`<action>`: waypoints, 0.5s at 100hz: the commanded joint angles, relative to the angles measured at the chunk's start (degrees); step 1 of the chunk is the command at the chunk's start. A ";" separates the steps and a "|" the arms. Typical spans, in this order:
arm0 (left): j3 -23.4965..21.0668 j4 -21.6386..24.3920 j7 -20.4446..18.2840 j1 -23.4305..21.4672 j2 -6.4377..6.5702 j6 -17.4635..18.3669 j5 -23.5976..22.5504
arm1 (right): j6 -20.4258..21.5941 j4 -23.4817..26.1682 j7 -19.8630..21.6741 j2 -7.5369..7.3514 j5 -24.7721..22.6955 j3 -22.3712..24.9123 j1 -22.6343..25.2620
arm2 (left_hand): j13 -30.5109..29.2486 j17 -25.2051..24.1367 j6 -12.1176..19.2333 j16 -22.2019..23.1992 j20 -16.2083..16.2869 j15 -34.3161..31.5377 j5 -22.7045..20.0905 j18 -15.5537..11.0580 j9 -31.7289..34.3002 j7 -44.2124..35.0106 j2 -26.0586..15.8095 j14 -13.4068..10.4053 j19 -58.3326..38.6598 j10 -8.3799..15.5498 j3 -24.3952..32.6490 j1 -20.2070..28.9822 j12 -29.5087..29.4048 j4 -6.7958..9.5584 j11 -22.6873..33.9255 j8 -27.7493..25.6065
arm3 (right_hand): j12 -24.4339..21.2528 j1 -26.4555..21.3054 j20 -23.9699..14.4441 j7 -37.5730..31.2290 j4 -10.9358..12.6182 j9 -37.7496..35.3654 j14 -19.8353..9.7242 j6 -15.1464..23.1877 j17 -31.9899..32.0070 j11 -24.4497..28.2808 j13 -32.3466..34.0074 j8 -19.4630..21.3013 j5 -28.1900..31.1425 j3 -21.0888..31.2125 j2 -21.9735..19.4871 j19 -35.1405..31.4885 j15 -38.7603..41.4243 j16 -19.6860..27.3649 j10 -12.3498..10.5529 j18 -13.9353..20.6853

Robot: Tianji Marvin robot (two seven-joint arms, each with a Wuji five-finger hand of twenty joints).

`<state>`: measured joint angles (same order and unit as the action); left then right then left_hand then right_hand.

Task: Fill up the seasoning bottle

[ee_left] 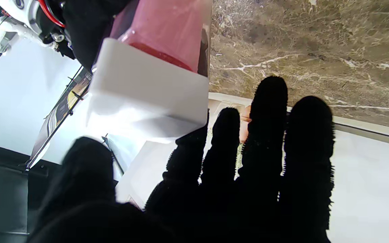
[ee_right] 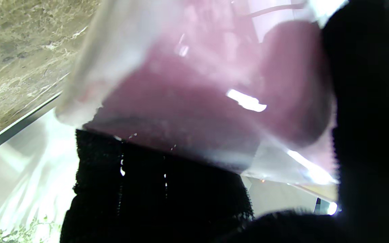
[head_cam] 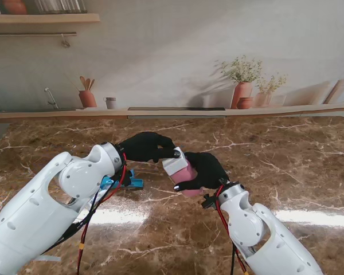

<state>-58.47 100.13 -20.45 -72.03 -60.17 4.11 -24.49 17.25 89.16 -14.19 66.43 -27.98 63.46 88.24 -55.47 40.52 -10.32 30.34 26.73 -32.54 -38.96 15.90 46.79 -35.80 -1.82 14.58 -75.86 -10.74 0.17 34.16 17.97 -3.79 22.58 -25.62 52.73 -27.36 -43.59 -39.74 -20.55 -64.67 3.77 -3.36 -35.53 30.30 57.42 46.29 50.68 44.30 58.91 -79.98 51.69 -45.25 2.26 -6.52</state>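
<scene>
Right hand [head_cam: 207, 170] grips the seasoning bottle [head_cam: 183, 172] — pink contents inside, mid-frame; left hand [head_cam: 146, 146] fingers [ee_left: 268, 111] pinch its white cap [head_cam: 173, 162].

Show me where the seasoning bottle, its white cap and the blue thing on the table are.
seasoning bottle [head_cam: 187, 173], stand view, pink body beside the right hand's fingers.
white cap [ee_left: 147, 91], left wrist view, broad flat side.
blue thing [head_cam: 132, 183], stand view, end showing beside the left wrist.

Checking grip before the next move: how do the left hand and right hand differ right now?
The right hand is wrapped around the pink bottle body, holding it tilted; the left hand only reaches its white cap with its fingertips. The right hand's fingers curl shut; the left hand's fingers lie mostly straight. Both wear black gloves.
</scene>
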 commanded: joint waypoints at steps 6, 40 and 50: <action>0.37 -0.07 -0.72 -0.20 -0.44 0.43 0.64 | -0.20 0.41 0.35 0.37 0.27 0.16 -0.10 | -0.93 1.94 3.77 -1.16 -1.80 -1.79 -3.31 0.26 2.26 6.65 -1.11 3.64 -2.94 -1.90 -2.06 -9.27 -0.46 1.47 0.12 6.83 | 2.35 -16.58 0.72 -10.95 7.17 -6.18 -3.81 19.60 -0.58 8.73 3.73 3.46 7.41 28.27 -18.46 -2.45 4.13 -0.60 -9.33 0.64; -3.99 -0.42 -5.50 -0.39 0.77 5.19 3.65 | -0.48 0.78 0.62 0.26 0.27 0.85 0.51 | 22.50 -25.68 18.83 -4.31 3.03 14.02 25.96 6.99 -21.77 33.39 3.62 3.13 17.41 6.46 30.09 -9.90 -5.24 16.60 -12.35 12.14 | 2.37 -16.53 0.74 -11.04 7.19 -6.31 -3.82 19.62 -0.63 8.75 3.82 3.27 7.46 28.47 -18.38 -2.52 4.23 -0.60 -9.23 0.56; -4.71 -0.27 -5.43 -0.68 0.85 6.15 3.33 | -0.47 0.78 0.63 0.27 0.30 0.88 0.52 | 25.97 -30.45 25.53 -5.69 2.20 16.88 28.05 7.38 -26.19 35.28 22.04 0.69 20.53 9.74 66.23 -1.94 -5.65 2.39 -13.58 10.78 | 2.39 -16.49 0.74 -11.11 7.18 -6.36 -3.80 19.58 -0.65 8.77 3.84 3.27 7.53 28.47 -18.42 -2.56 4.26 -0.61 -9.21 0.53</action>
<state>-63.01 99.68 -27.30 -72.58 -59.70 9.72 -19.49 17.06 89.44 -14.13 66.53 -27.95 64.20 88.50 -32.83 13.16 10.41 25.93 28.92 -17.78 -14.00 21.81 24.26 -2.06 12.37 16.41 -57.61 -3.97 54.22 27.54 13.08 4.59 10.10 -13.56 52.73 -27.36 -43.58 -39.74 -20.55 -64.68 3.78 -3.36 -35.55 30.30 57.42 46.29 50.69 44.28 58.81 -79.98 51.69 -45.24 2.26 -6.52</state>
